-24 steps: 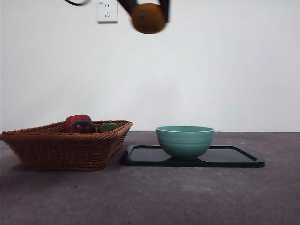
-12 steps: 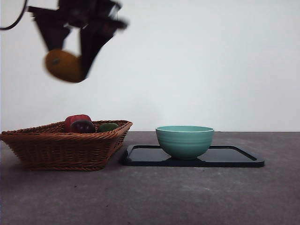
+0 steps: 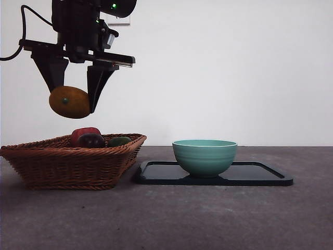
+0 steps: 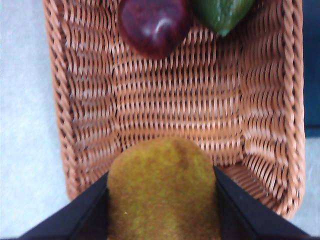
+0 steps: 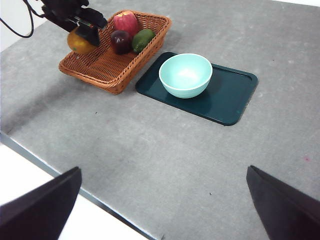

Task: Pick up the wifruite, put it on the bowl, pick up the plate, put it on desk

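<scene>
While the left gripper hangs above the wicker basket at the left end of the bench, note that its fingers are closed on the wifruite, one on each side of the fruit, with the fruit clear of the basket and well above its rim. Below it in the basket lie a red fruit, a dark purple fruit and a green fruit; leave them alone. You should judge the step in hand as the lowering of the fruit into the basket, not a carry to the bowl, which stands on the dark tray just beside the basket. Keep the grip pressure constant, because the rounded fruit is likely to roll out if the fingers ease. Stay over the free space in the basket, then lower until the fruit sits inside the rim before you release, so that it does not bounce out. At the right, the right gripper waits high above the bench, its fingers spread wide and holding nothing.
</scene>
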`<state>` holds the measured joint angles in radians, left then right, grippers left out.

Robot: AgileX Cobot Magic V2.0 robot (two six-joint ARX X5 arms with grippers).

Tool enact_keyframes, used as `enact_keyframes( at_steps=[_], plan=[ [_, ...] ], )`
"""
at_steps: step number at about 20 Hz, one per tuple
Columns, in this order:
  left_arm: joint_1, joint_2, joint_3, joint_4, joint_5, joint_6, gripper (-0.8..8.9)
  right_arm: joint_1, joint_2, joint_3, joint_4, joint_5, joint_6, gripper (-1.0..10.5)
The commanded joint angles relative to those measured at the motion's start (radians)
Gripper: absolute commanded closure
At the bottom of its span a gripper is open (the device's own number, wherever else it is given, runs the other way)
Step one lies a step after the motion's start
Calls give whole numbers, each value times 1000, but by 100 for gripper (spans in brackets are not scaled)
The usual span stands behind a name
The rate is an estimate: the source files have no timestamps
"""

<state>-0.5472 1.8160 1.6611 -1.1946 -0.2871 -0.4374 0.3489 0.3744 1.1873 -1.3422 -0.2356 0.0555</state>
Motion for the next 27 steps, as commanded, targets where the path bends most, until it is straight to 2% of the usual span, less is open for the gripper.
enact_keyframes(
  at_steps=[1,6,9,12,23,24,25,27],
  plan=[
    [-1,9,-22,32,0,-14,726,5,2,11,-74,-1,-7,354],
    [7,34,-113,158,2,2,726,5,2,11,-74,0,-8,354],
    [10,67,-113,216,82,41,726,5,2,11,-74,0,-11,354],
    [11,109,-113,275,90,31,726,5,2,11,-74,0,-11,354],
    [28,186,-113,295,89,27,721,5,2,11,-74,0,-11,354],
    [28,186,-113,298,89,29,710,5,2,11,-74,0,-11,354],
    [28,186,-113,298,89,29,651,5,2,11,-74,0,-11,354],
    [28,186,-113,296,89,29,459,5,2,11,-74,0,-11,354]
  ],
)
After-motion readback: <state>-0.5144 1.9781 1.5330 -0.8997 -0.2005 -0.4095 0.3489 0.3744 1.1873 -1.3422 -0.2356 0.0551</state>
